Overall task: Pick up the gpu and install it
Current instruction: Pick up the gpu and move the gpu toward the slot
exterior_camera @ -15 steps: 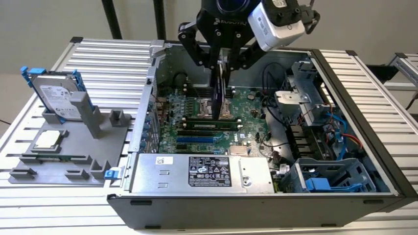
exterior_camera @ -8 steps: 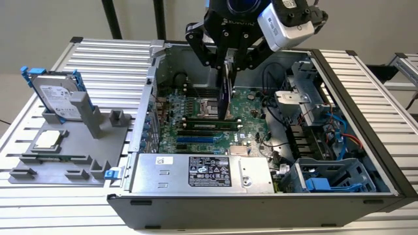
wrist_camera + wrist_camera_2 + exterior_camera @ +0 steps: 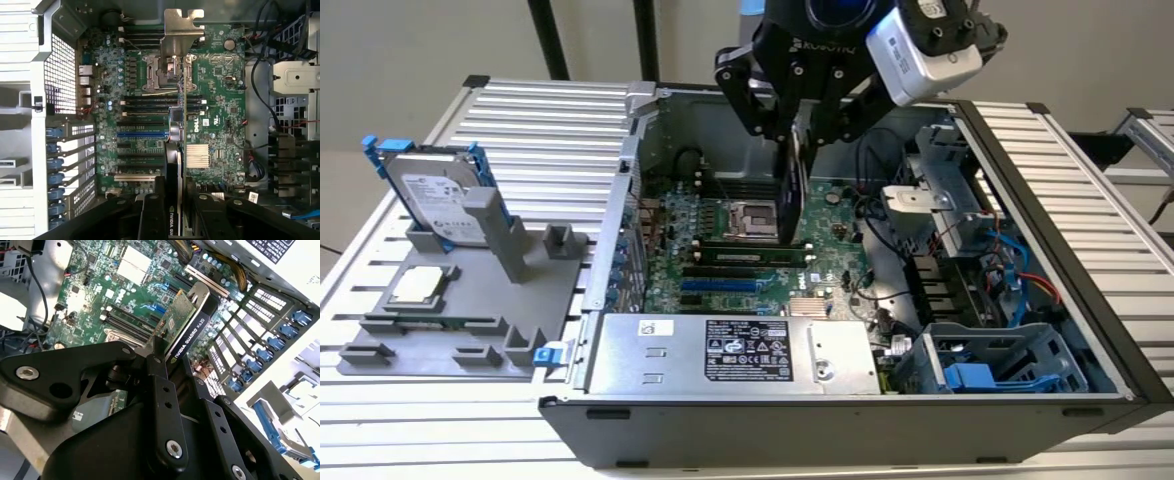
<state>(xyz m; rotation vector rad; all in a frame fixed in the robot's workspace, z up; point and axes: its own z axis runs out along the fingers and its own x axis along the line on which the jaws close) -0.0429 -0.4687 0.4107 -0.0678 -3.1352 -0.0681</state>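
Observation:
In the exterior view my gripper (image 3: 795, 128) hangs over the open computer case (image 3: 854, 420), shut on the gpu (image 3: 790, 195). The card hangs edge-down above the green motherboard (image 3: 714, 255), near the CPU socket (image 3: 750, 213), not seated in a slot. In the second wrist view the gpu (image 3: 186, 324) shows its green board and black shroud, clamped between the black fingers (image 3: 161, 385). In the first wrist view the gpu (image 3: 183, 115) is seen edge-on with its bracket at the far end, and my gripper (image 3: 177, 212) holds its near end above the slots (image 3: 142, 135).
A silver hard drive with blue rails (image 3: 438, 200) and a small square CPU chip (image 3: 420, 285) sit on a grey fixture (image 3: 520, 290) at the exterior view's left. Inside the case are the power supply (image 3: 734, 350), a drive cage (image 3: 1001, 365) and cables (image 3: 1014, 270).

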